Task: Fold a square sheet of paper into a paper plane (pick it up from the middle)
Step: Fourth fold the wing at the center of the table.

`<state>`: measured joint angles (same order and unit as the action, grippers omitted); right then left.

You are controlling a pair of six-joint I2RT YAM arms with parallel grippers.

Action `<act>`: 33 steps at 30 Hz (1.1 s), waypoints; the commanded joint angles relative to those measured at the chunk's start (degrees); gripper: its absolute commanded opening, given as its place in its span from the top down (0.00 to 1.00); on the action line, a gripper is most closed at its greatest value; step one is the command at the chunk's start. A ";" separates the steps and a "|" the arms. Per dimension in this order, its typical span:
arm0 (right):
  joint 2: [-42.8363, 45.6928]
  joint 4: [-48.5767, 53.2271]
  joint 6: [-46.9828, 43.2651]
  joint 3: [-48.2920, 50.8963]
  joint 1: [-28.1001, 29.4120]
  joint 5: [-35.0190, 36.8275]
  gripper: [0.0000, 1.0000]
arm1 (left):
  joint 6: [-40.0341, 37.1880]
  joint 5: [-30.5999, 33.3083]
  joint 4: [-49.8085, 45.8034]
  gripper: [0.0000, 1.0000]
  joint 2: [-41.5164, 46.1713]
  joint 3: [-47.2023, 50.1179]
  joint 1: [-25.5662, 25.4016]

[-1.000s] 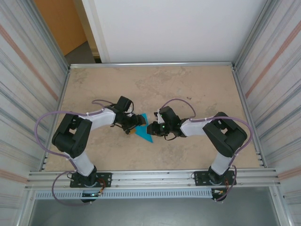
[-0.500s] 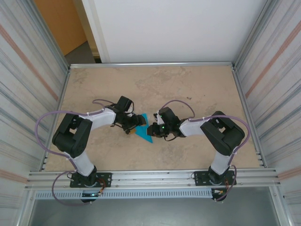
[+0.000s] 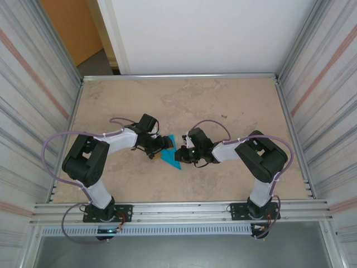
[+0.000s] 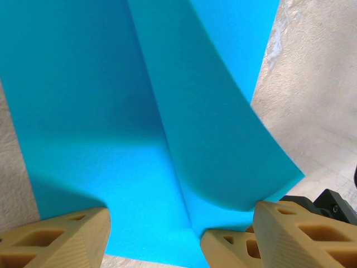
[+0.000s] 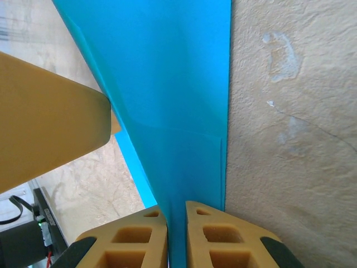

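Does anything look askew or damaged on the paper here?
Yes: in the left wrist view, one flap of the blue paper curls up from the layer under it instead of lying flat. I see no tear.

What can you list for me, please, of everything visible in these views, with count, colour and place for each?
paper sheet: one, turquoise-blue, partly folded, table centre between the grippers.
table: one, mottled beige, enclosure floor.
side walls: two, pale with grey and pink stripes, left and right.
back panel: one, white, far edge.
rail: one, silver, near edge, carrying the arm bases.
left gripper: one, tan fingers, open, either side of the paper's crease.
right gripper: one, tan fingers, shut on the paper's edge.
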<state>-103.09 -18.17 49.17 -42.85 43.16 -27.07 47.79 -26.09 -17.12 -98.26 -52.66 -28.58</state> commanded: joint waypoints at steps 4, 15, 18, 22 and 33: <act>-0.67 -0.28 2.31 2.01 0.44 0.75 0.89 | -1.17 2.12 -5.19 0.30 -2.44 1.26 -0.62; -1.07 -2.55 4.48 4.07 -0.19 0.81 0.91 | -3.36 -0.83 -3.05 0.29 5.18 -2.83 -0.22; -1.52 -3.65 5.11 4.50 -0.56 0.12 0.92 | -3.47 -2.33 -1.01 0.29 7.45 -2.56 0.43; -1.94 -5.18 5.93 5.05 -1.13 -0.75 0.92 | -3.72 -4.11 2.47 0.32 10.08 -0.64 1.45; -2.29 -7.31 6.82 5.81 -1.97 -1.67 0.92 | -3.51 -13.81 15.45 0.59 6.01 4.43 2.74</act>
<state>-103.81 -27.86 55.09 -38.33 41.58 -28.84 45.06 -36.32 -5.69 -90.80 -48.82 -25.98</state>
